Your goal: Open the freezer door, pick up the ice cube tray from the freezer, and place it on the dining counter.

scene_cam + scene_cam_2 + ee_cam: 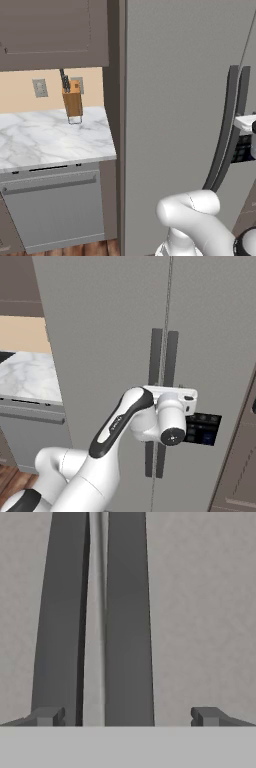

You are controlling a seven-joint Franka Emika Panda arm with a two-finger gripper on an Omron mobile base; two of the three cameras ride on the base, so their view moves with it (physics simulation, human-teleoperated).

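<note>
While the released gripper [122, 714] faces the closed freezer door [210, 356], its stiff curved handle [127, 622] looks the place to grip; the door probably swings heavily.

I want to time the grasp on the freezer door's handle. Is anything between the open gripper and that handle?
Nothing visible. In the hand view the gripper faces both dark handles directly, open; the freezer door's handle lies between the fingertips' lines, with bare door behind.

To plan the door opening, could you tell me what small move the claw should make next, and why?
Probably ease the open claw straight forward: the freezer door is shut, and its handle sits centred between the fingertips but not yet enclosed.
</note>
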